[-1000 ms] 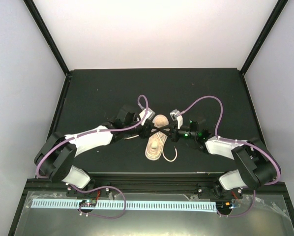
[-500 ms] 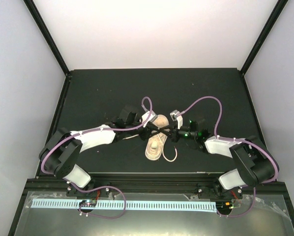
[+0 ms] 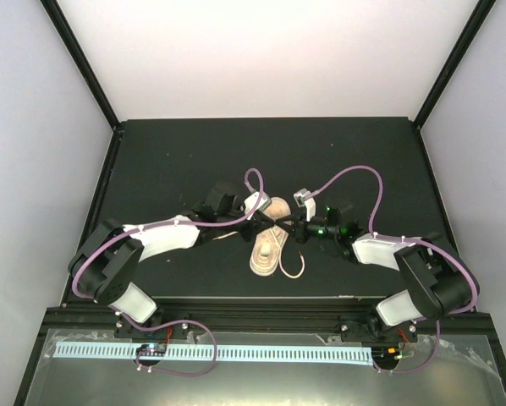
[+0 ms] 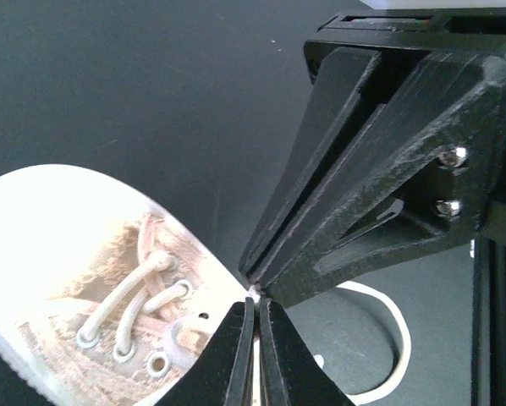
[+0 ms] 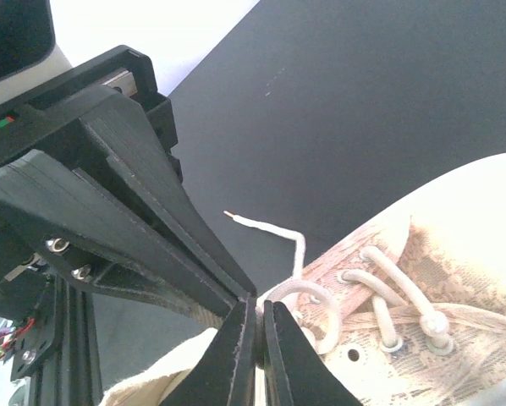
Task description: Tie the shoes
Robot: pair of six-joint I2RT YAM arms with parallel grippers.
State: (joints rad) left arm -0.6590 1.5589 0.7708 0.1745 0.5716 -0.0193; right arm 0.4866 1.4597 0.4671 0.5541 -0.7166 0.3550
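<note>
A small cream sneaker [image 3: 268, 247] lies mid-table, toe pointing away from the arm bases. My two grippers meet tip to tip over its laced top. The left gripper [image 3: 265, 222] comes in from the left and the right gripper [image 3: 285, 224] from the right. In the left wrist view my left gripper [image 4: 255, 301] is shut on a thin cream lace, with the sneaker [image 4: 75, 279] to its left. In the right wrist view my right gripper [image 5: 255, 301] is shut on a lace beside a small lace loop [image 5: 308, 292] on the sneaker [image 5: 431, 288].
A slack lace loop [image 3: 295, 267] lies on the black table [image 3: 168, 161] right of the heel, and shows in the left wrist view [image 4: 397, 338]. A free lace end [image 5: 261, 226] lies left of the shoe. Purple cables arch over both wrists.
The left arm has swung its elbow inward and its gripper has moved right over the shoe. The two grippers now touch at the tips. The shoe has stayed put.
</note>
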